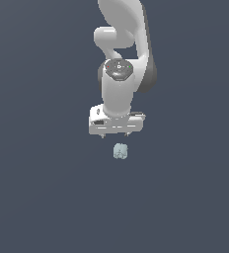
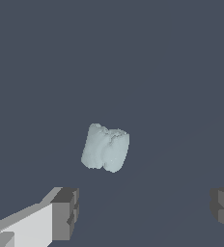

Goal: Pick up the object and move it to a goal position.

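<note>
The object [image 1: 120, 151] is a small pale grey-teal rounded lump with faint grooves, lying on the dark floor. It also shows in the wrist view [image 2: 105, 147]. My white gripper [image 1: 114, 135] hangs just above and behind it in the exterior view, pointing down. Its jaws stand wide apart and empty. In the wrist view the two grey fingertips [image 2: 65, 212] sit far apart, and the object lies ahead of the gap between them, apart from both.
A plain dark grey-blue floor [image 1: 37, 197] fills both views. The white arm [image 1: 121, 39] rises behind the gripper in the exterior view.
</note>
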Motion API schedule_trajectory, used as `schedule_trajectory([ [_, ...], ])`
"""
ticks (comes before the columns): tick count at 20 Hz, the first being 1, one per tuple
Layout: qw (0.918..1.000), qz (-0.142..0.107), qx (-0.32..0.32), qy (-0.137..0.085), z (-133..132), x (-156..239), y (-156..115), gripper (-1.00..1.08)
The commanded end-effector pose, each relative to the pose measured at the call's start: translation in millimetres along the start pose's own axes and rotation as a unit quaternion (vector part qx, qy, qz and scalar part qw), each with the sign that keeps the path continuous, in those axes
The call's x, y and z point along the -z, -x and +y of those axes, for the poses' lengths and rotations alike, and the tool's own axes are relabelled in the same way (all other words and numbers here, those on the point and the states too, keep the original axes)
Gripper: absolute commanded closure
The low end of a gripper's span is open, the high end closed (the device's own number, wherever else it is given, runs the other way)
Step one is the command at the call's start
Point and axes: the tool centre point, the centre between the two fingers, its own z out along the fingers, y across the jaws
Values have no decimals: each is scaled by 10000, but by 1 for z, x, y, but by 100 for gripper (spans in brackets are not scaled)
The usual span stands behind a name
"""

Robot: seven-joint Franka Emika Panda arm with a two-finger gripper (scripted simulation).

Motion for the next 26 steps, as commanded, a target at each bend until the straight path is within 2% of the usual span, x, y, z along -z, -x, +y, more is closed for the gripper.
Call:
schedule_trajectory([
  [1,9999,0,152,3,0,-2,0,-92],
  [8,9966,4,826,12,-2,-11,-1,-92],
  [13,9887,9,1500,17,-5,-20,-2,-92],
  [19,9722,20,2340,17,-8,-31,-3,-92],
  [26,9440,41,3298,11,-12,-43,-4,-92],
])
